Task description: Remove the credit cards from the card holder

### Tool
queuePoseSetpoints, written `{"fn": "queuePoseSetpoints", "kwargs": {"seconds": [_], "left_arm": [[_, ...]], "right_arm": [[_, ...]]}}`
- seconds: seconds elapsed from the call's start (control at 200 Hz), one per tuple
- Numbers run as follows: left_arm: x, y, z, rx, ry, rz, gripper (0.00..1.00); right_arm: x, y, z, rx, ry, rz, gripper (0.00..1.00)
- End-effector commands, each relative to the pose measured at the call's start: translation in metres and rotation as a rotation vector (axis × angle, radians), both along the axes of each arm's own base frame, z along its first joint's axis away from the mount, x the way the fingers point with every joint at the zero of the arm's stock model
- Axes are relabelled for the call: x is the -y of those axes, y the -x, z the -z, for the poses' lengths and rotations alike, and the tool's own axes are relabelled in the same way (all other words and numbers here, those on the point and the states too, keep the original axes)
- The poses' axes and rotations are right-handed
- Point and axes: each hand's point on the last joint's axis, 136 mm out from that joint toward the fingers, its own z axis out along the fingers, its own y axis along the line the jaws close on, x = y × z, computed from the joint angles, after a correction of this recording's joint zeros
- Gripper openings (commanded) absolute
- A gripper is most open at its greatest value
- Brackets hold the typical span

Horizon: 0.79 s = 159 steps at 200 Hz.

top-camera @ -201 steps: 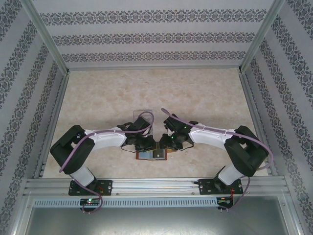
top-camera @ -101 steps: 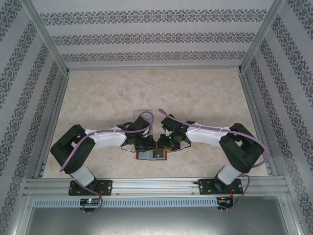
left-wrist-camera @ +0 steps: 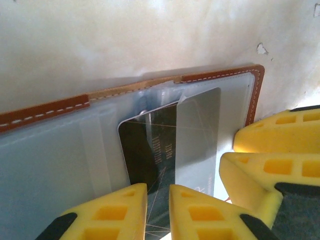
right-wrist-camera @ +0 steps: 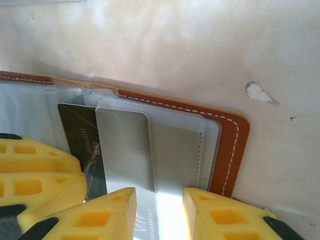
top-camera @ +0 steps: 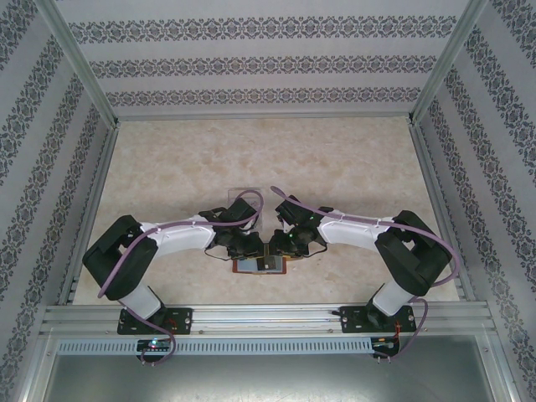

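The left gripper (left-wrist-camera: 157, 200) is positioned over the far part of the open card holder (left-wrist-camera: 55, 155), which lies flat on the desk (top-camera: 251, 151) close to the arm bases, midway between the two arms. Its jaws are set to a narrow gap, with the fingertips (left-wrist-camera: 117, 210) over the dark credit card (left-wrist-camera: 145, 150). Whether the card is clamped or merely pressed cannot be determined. The placement suits drawing this card toward the near side, out of its pocket.

The card holder is a reddish-brown leather folder with white stitching along the rim and translucent grey-blue pockets inside. The dark credit card sits in the middle section, tilted, with pale print on its face. Its far end lies under the pocket film and its near end reaches past the left gripper.

Just to its right, the pale grey credit card (right-wrist-camera: 125, 145) lies partly under a stitched clear pocket and overlaps the dark card's edge.

The right gripper (right-wrist-camera: 159, 210) rests over the far part of the right-hand section. Its jaws are moderately apart, and the pale card lies flat beneath the gap. This position probably serves to pin the holder down, or to prepare extraction of the pale card.
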Motion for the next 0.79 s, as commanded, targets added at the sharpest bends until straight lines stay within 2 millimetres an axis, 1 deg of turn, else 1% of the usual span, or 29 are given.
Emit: {"fn": "queuePoseSetpoints", "kwargs": {"seconds": [0.0, 0.28, 0.345, 0.465, 0.59, 0.719, 0.789], "left_arm": [[-0.011, -0.004, -0.006, 0.02, -0.039, -0.013, 0.24], [-0.009, -0.005, 0.001, 0.003, -0.035, -0.02, 0.24], [-0.007, -0.007, -0.003, 0.017, -0.013, -0.018, 0.24], [0.001, -0.011, -0.016, 0.056, 0.048, -0.022, 0.25], [-0.006, -0.012, -0.02, 0.073, 0.028, -0.035, 0.25], [-0.018, -0.01, -0.013, 0.065, -0.029, -0.047, 0.27], [-0.021, -0.008, -0.008, 0.049, -0.047, -0.047, 0.28]], "right_arm": [[0.01, 0.008, 0.014, -0.023, 0.072, -0.009, 0.34], [0.008, 0.007, 0.011, -0.017, 0.064, -0.012, 0.33], [0.008, 0.007, 0.011, -0.017, 0.065, -0.012, 0.34], [0.009, 0.007, 0.011, -0.017, 0.065, -0.012, 0.34], [0.009, 0.007, 0.012, -0.018, 0.065, -0.01, 0.34], [0.008, 0.008, 0.012, -0.02, 0.065, -0.013, 0.34], [0.009, 0.007, 0.012, -0.021, 0.065, -0.013, 0.33]]}}
